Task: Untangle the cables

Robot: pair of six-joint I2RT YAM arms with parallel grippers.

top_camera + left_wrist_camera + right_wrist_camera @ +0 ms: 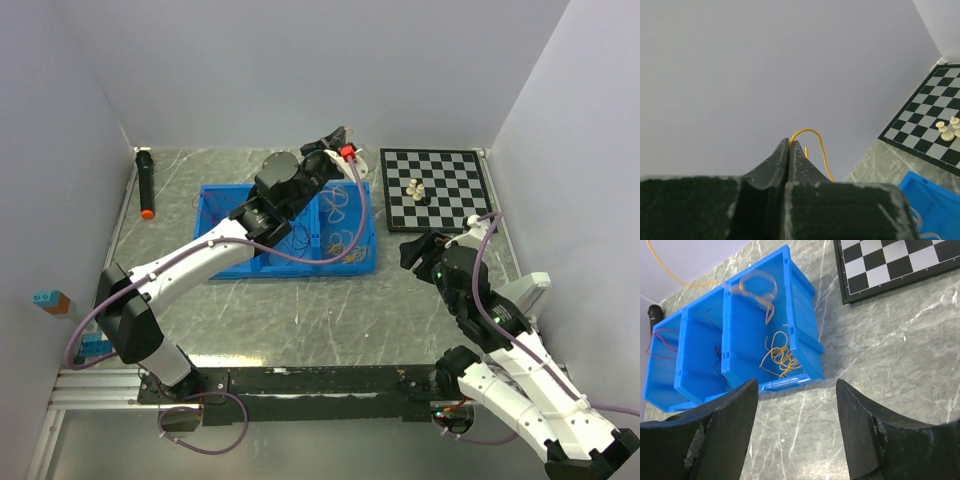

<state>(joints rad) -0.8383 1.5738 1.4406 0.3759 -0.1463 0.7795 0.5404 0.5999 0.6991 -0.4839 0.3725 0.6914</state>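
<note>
The cables lie sorted in a blue three-part bin [290, 270]. In the right wrist view, yellow-orange wires [782, 357] lie in its right compartment, dark wires [717, 347] in the middle and red wires [660, 342] in the left. My left gripper [335, 138] is raised behind the bin's back right corner. It is shut [790, 142] on one yellow wire [812, 132], which loops above the tips and hangs down toward the bin [800, 305]. My right gripper [412, 250] is open and empty [796, 385] above bare table, right of the bin.
A chessboard [440, 185] with a few pale pieces [418, 190] lies at the back right, also in the left wrist view [930, 125]. A black marker with an orange tip [146, 185] lies at the back left. Small coloured blocks [50, 300] sit by the left wall.
</note>
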